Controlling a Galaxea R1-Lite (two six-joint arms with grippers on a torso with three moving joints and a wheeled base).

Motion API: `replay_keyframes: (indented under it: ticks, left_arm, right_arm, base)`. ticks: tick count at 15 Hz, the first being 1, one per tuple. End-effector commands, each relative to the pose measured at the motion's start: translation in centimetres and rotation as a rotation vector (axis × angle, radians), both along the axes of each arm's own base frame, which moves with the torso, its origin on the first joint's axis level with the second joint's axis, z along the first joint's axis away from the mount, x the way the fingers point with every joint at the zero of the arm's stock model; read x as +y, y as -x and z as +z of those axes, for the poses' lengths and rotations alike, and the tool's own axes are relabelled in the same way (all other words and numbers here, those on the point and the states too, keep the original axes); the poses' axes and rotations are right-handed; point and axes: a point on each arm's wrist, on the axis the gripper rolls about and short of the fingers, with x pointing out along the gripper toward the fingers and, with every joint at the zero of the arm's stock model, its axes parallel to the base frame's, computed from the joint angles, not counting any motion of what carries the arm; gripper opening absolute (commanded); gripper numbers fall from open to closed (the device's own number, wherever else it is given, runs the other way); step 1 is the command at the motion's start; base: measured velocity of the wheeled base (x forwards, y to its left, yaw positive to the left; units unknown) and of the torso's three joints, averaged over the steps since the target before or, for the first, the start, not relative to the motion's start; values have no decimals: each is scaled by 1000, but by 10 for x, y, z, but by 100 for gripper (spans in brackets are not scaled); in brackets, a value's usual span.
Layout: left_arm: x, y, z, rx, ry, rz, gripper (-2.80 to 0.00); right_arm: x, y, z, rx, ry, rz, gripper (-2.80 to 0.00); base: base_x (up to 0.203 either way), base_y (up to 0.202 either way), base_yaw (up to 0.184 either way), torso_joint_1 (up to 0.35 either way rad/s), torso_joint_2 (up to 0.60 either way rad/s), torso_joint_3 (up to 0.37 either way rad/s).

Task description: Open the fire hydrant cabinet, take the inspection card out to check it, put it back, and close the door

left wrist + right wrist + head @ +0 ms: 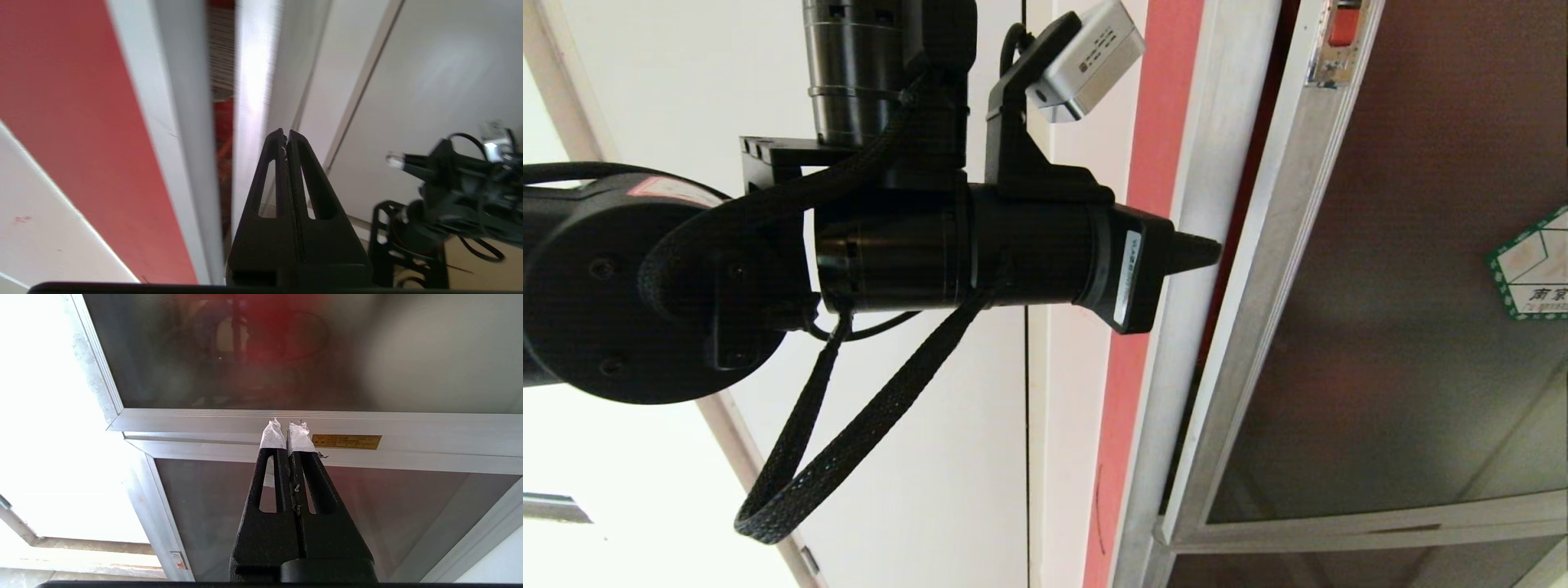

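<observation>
Left gripper (1213,251), fingers pressed together, noses into the door (1413,269) edge gap to pry; right gripper (287,430) pressed together, parked below.

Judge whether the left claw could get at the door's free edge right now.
Probably yes: the left claw, shut, points at the narrow gap between the cabinet frame and the door edge, with nothing between them.
</observation>
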Motion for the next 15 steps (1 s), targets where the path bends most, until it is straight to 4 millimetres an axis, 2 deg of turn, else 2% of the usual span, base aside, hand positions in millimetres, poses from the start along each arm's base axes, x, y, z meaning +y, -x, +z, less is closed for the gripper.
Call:
replay_keyframes:
  ticks: [1, 12, 15]
  left_arm:
    - [-3, -8, -2, 0, 0, 10, -280]
    - [-25, -35, -11, -33, 30, 81, -280]
    - [-26, -36, -9, -48, 32, 86, -280]
  right_arm:
    - [0, 0, 0, 0, 0, 1, -280]
    - [0, 0, 0, 0, 0, 1, -280]
    - [0, 0, 0, 0, 0, 1, -280]
  base:
    - [0, 0, 0, 0, 0, 0]
    - [0, 0, 0, 0, 0, 0]
    - [0, 0, 0, 0, 0, 0]
